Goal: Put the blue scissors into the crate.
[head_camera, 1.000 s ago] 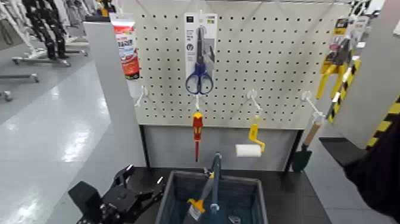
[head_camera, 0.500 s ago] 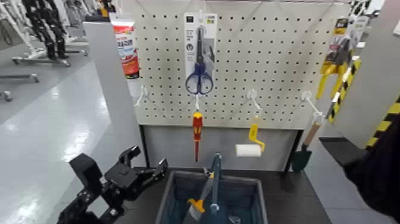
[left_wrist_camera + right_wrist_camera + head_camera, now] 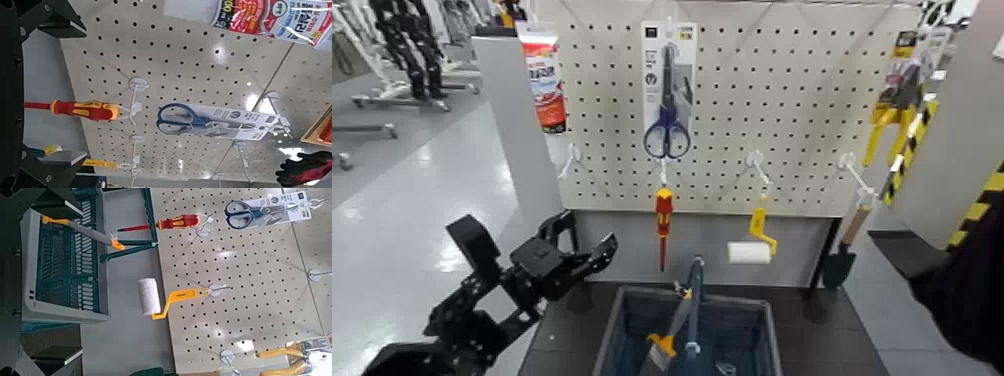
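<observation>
The small printing on the scissors' card [image 3: 653,75] is too small to read in the head view. The crate [image 3: 770,335] is cut off by the head view's lower edge, and its interior is partly hidden behind its upright handle [image 3: 694,310]; a small pale item [image 3: 726,368] low in it is too indistinct to name. The right wrist view's left side cuts into the crate as well, where dark gripper parts cover some of it. In the left wrist view, the picture's upper edge cuts off a red-and-white package [image 3: 266,17], and the dark red item [image 3: 304,168] at the right edge is incomplete.
</observation>
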